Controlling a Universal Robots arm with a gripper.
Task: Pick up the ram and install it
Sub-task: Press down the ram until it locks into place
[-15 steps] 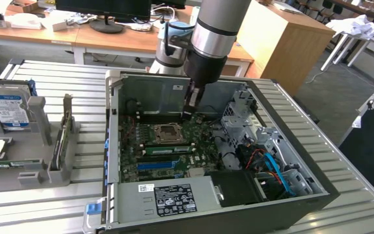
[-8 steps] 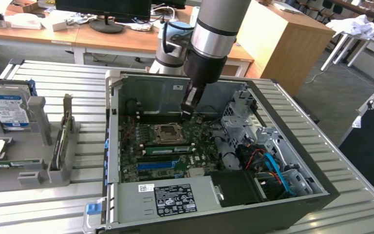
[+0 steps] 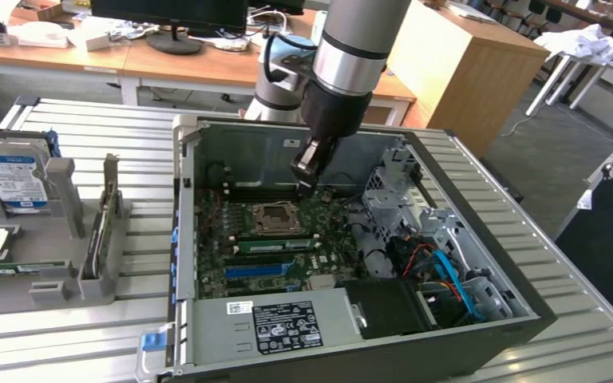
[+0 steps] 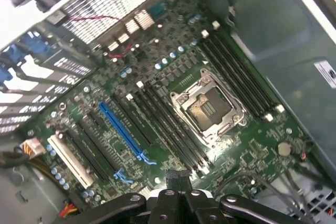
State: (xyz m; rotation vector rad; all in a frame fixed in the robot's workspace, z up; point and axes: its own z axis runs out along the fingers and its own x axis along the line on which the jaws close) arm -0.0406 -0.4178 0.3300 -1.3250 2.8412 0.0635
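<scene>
Hanging inside the open computer case [image 3: 184, 239] in the upper middle of the exterior view, the end effector [image 3: 304, 185] is clenched, its tips well above the motherboard [image 3: 285, 255] and beyond the CPU socket [image 3: 277, 217]. Nothing can be seen between its fingers.

The ram [image 3: 100, 223] appears to be the thin board standing on edge in the grey holder [image 3: 57, 279] at the exterior view's left, well apart from the end effector. Whether it carries chips cannot be made out. A hard drive [image 3: 13, 179] with a blue-white label stands upright in the same holder, which rests on the ribbed metal surface [image 3: 93, 335] beside the case.

The wrist view looks down on what the arm hides from outside: the motherboard [image 4: 157, 103] up close, the CPU socket [image 4: 207, 107] uncovered, and rows of long dark memory slots [image 4: 168, 129] on both sides of it. A long blue slot [image 4: 123, 129] lies further from the socket. The end effector [image 4: 177, 179] shows as dark closed fingers over the board.
</scene>
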